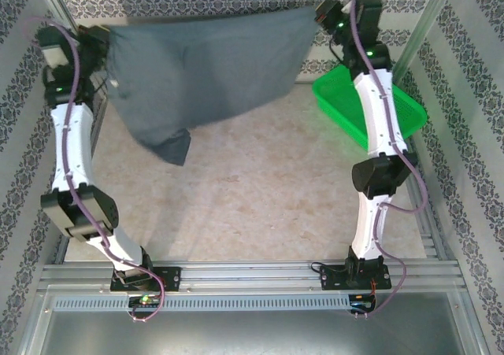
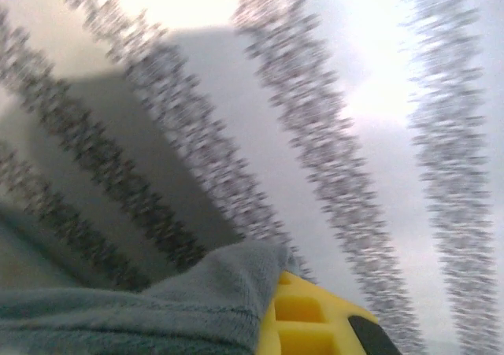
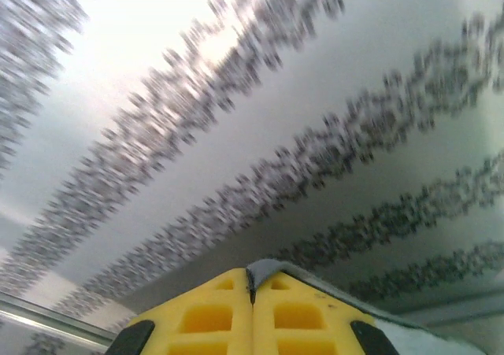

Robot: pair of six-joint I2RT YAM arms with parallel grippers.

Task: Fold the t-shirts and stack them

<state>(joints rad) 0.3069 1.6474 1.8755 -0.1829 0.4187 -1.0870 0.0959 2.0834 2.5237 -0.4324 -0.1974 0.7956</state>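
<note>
Your left gripper (image 1: 108, 56) and right gripper (image 1: 321, 14) each clamp the t-shirt (image 1: 205, 72); it hangs stretched between them above the table (image 1: 260, 190). Green basket (image 1: 409, 112) sits far right

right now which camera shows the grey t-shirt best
The top view: it shows the t-shirt spread out, hanging between the left gripper and right gripper. The left wrist shows a bunched edge; the right wrist a sliver pinched between yellow fingers.
</note>
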